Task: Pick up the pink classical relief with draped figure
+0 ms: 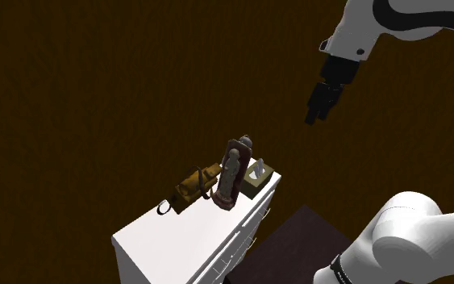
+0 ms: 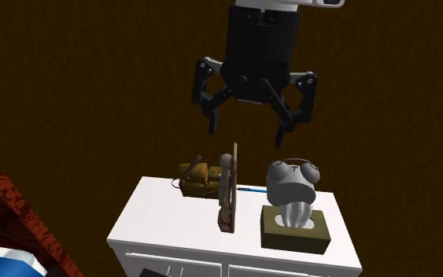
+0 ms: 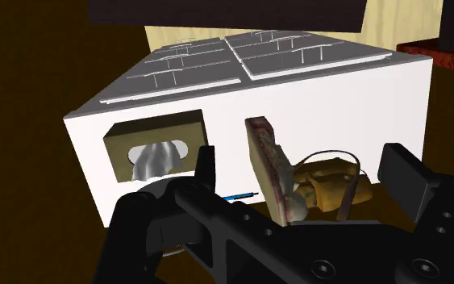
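In the shoulder view, the all-black two-finger gripper (image 1: 318,109) hangs in the air high above the white cabinet with drawer fronts (image 1: 160,238), well apart from everything on it. The pinkish-brown relief slab with a pale grey draped figure (image 1: 231,173) stands upright on its edge on the cabinet's top, towards the end nearest the arm. A tan bag with dark straps (image 1: 193,187) and an olive tissue box (image 1: 257,179) share that top.

In the second exterior view, the gripper (image 2: 245,135) points straight down over the cabinet with its fingers spread wide and nothing between them. A clear gap separates the fingertips from the relief (image 2: 227,193), which shows edge-on near the middle of the cabinet's top. A thin blue pen (image 2: 251,189) lies on the top too.

In the wrist view, the fingers stand far apart, and the relief (image 3: 267,161) on the cabinet's top falls between them but closer to one finger, untouched.

As I judge it, only the approach over the cabinet is under way. The descent, closing on the thin slab and the lift are not yet done.
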### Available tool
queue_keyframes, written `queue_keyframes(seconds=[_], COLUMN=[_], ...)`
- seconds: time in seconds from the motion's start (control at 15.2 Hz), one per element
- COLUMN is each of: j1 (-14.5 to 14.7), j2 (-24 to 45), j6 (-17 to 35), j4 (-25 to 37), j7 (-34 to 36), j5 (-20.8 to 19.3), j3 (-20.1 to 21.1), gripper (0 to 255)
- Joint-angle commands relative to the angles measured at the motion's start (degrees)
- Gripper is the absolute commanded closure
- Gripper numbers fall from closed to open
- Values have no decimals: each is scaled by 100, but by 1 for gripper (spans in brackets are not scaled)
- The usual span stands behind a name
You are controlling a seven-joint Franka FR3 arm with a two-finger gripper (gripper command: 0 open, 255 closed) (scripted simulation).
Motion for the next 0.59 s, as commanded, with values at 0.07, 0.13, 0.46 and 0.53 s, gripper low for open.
queue_keyframes(seconds=[0.07, 0.13, 0.46, 0.53], j1=[11, 21, 65, 73], j2=[148, 301, 1150, 1334], j6=[169, 336, 1133, 1283], j4=[-29, -49, -35, -9], j7=[33, 67, 237, 273], j5=[10, 19, 36, 33], j3=[42, 84, 284, 322], gripper=[0, 0, 0, 0])
